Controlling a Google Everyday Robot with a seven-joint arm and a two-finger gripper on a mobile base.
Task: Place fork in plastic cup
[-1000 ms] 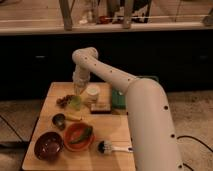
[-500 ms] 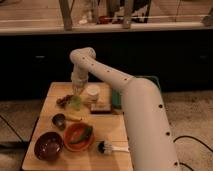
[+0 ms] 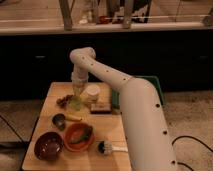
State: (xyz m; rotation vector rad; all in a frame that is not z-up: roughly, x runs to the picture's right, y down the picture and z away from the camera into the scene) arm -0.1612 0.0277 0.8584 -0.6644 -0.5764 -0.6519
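Note:
The plastic cup [image 3: 75,103], a small translucent pale-green tumbler, stands on the wooden table [image 3: 50,92] near its back edge. My gripper [image 3: 77,93] hangs from the white arm [image 3: 107,75] directly above the cup, close to its rim. I cannot make out the fork; it may be hidden at the gripper or in the cup. The taller white cup [image 3: 92,92] stands just right of the green one. The small dark metal cup [image 3: 59,120] stands nearer the front left.
A brown block [image 3: 100,107] lies by the white cup. A reddish cluster [image 3: 63,100] lies left of the green cup. An orange bowl [image 3: 78,137], a dark red bowl [image 3: 48,145] and a brush [image 3: 107,147] sit at the front. A green bin [image 3: 156,86] is behind the arm.
The gripper has shifted slightly left and a little lower over the pale-green cup. The things on the table have not moved.

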